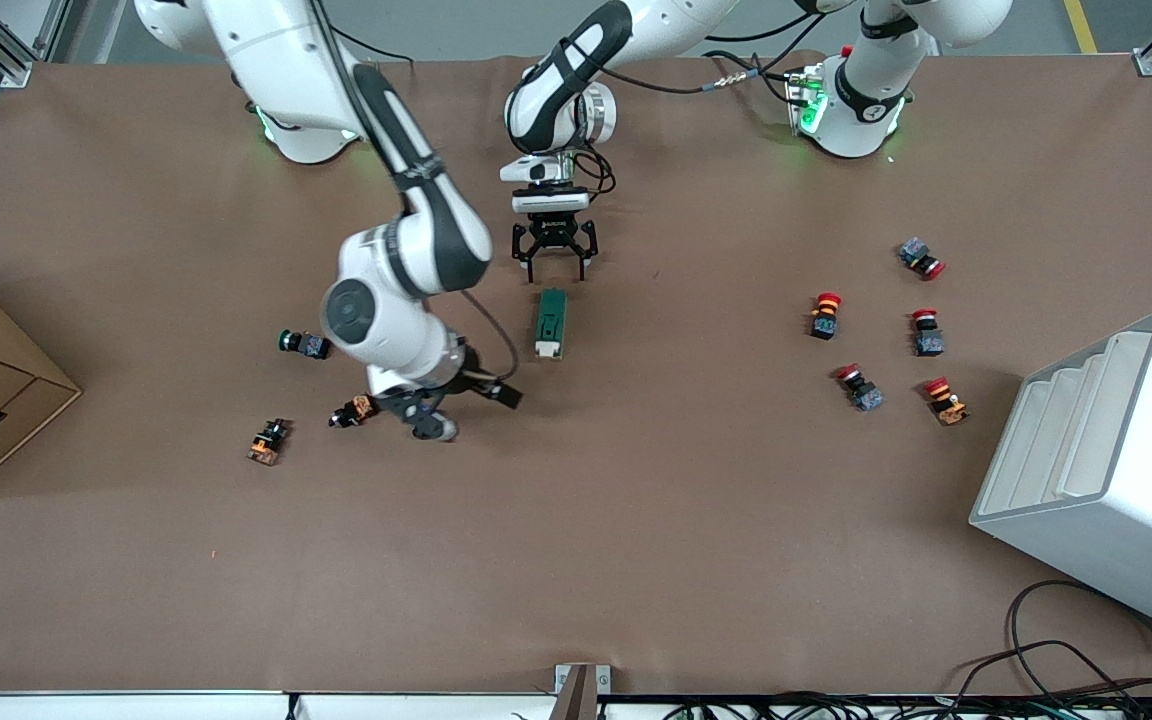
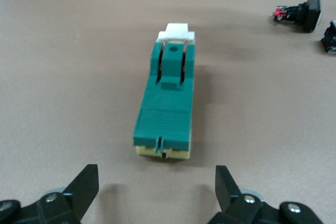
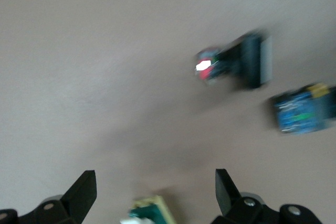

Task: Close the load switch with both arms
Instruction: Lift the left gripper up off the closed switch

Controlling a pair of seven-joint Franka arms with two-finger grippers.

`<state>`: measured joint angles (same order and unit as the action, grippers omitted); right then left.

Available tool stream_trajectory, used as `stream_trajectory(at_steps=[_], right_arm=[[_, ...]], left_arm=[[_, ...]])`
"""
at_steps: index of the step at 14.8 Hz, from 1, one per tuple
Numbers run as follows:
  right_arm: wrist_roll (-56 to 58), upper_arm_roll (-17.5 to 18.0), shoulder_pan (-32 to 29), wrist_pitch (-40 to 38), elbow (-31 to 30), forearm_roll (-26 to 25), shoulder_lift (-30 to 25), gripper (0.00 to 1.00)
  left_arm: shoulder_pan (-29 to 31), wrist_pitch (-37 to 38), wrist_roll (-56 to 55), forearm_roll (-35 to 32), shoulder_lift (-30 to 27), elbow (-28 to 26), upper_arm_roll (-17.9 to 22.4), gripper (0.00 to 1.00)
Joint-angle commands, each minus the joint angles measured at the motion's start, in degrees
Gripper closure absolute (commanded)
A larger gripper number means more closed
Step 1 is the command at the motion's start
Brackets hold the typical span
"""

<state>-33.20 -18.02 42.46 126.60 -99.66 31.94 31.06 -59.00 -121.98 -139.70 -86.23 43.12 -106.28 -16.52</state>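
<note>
Nearest the front camera among the table's small parts: an orange push button (image 1: 267, 442), well clear of the work.

Mid-table, nearer that camera than the left gripper (image 1: 555, 268), lies the load switch (image 1: 550, 322): dark-green block on a cream base, white lever tab at its camera-facing end, metal clips beside a raised green handle. Left gripper hovers just off the switch's plain end, fingers spread wide. Right gripper (image 1: 456, 405) hangs well up toward the right arm's end of the table, fingers also spread, tab end just showing between them. Best done, by judgement: brace the body squarely with the left, press the handle flat with the right, no skidding.
</note>
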Motion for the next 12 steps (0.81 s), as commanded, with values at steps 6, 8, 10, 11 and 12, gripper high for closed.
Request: stream_trajectory(at_steps=[6, 8, 10, 11, 12], right_arm=[[28.42, -17.30, 0.08, -22.16, 2.01, -11.17, -6.10, 0.00], [33.18, -21.42, 0.08, -27.34, 4.11, -13.56, -6.81, 0.00], [38.18, -26.16, 0.08, -33.75, 8.23, -13.75, -6.72, 0.00], [39.86, -28.45, -0.01, -36.57, 11.12, -13.83, -6.54, 0.00], [40.57, -30.56, -0.18, -39.99, 14.81, -14.62, -6.37, 0.00]], left_arm=[[3.09, 0.08, 11.27, 11.85, -7.52, 3.09, 0.00, 0.02], [4.68, 0.08, 16.01, 19.47, -9.62, 5.98, -0.09, 0.01], [6.78, 0.34, 25.13, 27.92, -11.56, 9.15, 0.18, 0.01], [8.45, 0.34, 29.62, 31.61, -12.44, 10.73, 0.18, 0.01], [10.12, 0.43, 33.14, 34.78, -13.06, 12.66, 0.18, 0.01]])
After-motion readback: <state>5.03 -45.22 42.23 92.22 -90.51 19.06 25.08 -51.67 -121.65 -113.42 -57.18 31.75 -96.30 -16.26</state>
